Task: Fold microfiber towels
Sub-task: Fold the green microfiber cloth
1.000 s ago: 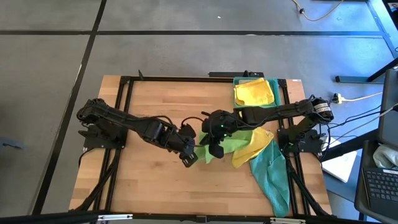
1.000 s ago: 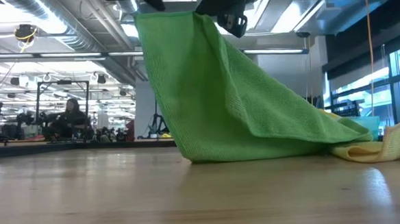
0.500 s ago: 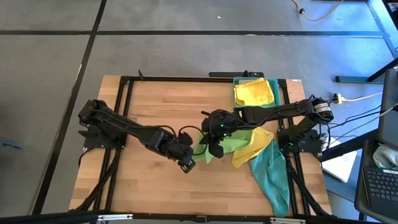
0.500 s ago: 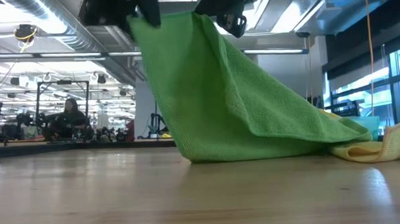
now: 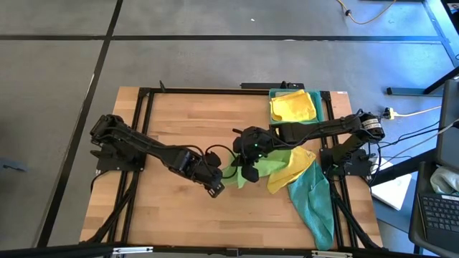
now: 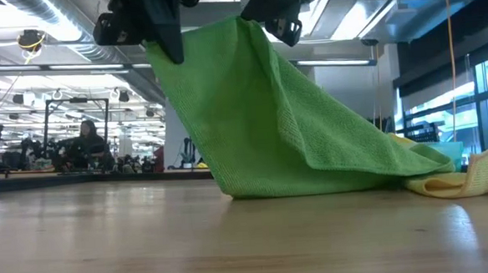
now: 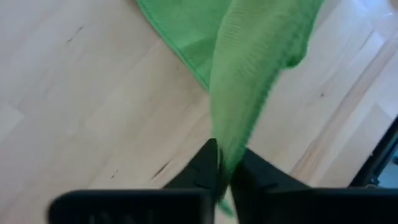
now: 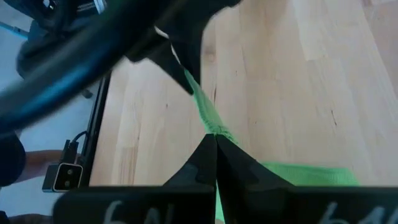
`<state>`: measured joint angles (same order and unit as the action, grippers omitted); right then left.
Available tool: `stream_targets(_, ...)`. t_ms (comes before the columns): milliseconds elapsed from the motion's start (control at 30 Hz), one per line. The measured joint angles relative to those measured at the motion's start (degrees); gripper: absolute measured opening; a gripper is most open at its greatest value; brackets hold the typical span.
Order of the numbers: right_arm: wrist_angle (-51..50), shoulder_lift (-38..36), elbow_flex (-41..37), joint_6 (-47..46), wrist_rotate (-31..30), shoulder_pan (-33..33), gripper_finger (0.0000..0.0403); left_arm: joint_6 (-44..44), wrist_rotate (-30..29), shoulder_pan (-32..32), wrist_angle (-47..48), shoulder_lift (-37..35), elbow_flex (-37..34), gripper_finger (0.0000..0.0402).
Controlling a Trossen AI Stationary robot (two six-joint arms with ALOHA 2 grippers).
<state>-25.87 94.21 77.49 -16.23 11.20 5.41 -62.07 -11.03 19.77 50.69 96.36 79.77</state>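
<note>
Both grippers, left point(image 6: 165, 42) and right point(image 6: 278, 22), have fingers clamped on the bright green towel's point(image 6: 260, 127) top edge, lifting it above the table point(image 6: 149, 242), probably to spread it for folding.

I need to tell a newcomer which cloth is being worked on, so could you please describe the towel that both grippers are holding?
Start at the wooden table and look just right of its middle, where both arms meet. The bright green towel hangs there, its top edge pinched by the left gripper and right gripper. Unlike the yellow towel and teal towel lying beside it, it is lifted.
</note>
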Motion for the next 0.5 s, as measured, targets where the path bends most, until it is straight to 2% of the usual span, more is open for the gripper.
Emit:
stream_targets(200, -3.6, 0.3, 0.0, 0.3, 0.0, 0.0, 0.0005, 2.3, -0.2, -0.5, 4.7, 0.0, 3.4, 0.0001)
stream_targets(500, -5.2, 1.2, 0.0, 1.4, -2.1, 0.0, 0.0015, 9.3, -6.9, -4.1, 19.0, -0.4, 18.1, 0.0000)
